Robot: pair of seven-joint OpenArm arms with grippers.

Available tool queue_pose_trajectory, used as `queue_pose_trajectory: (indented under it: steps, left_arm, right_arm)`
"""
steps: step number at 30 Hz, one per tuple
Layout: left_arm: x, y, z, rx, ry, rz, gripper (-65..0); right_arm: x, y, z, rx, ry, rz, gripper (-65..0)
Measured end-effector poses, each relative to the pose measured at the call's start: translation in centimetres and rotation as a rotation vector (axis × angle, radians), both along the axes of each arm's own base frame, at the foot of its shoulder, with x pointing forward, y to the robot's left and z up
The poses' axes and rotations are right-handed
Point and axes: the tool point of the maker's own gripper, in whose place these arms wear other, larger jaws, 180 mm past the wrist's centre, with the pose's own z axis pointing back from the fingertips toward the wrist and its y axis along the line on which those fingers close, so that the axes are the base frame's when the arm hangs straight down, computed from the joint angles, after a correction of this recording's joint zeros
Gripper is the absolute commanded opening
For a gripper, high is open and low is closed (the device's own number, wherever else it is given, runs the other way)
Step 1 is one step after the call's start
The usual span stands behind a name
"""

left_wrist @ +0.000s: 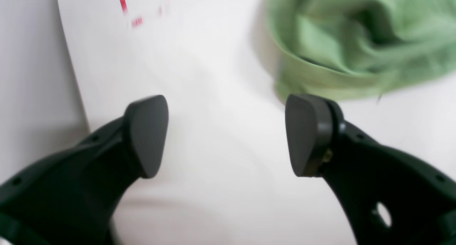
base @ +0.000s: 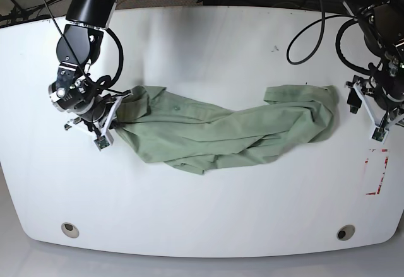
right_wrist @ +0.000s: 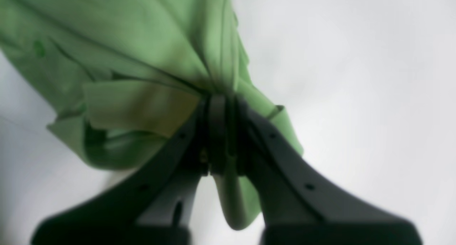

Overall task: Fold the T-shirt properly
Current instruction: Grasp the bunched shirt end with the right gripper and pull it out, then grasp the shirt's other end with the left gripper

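Cloth this limp has no shape of its own: the T-shirt (base: 221,132) lies as a rumpled, twisted band across the middle of the white tabletop (base: 202,50), bunched at both ends, and I'd guess it is light, soft and quick to sag or crease wherever it is lifted. At one end the right pincer (right_wrist: 221,106) is clamped tight on a gathered fold of the fabric, which spills out on both sides of the closed jaws. At the other end the left pincer (left_wrist: 228,134) stands wide apart over bare tabletop, empty, with the crumpled edge of the shirt just beyond its tips. To my eye the sensible holds are seams and hems, at a shoulder or bottom corner, rather than a mid-cloth pinch, since a bunched grip only drags wrinkles along. Nothing looks folded yet.
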Motion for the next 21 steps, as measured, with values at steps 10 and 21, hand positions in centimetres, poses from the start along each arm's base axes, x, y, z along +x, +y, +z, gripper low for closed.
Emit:
queue_pose_trajectory:
  steps: [10,21]
  left_arm:
    - [2.7,-1.1,-5.6,-0.287,0.086,0.099,-16.4]
    - [3.1,-7.3,-10.7,-0.689,0.174,0.043,-16.4]
  right_arm:
    - [-0.7,-2.3,0.1,-0.016,0.016,-0.053,-65.0]
    - [-0.9,-1.3,-0.4,0.006,0.027,-0.050,-65.0]
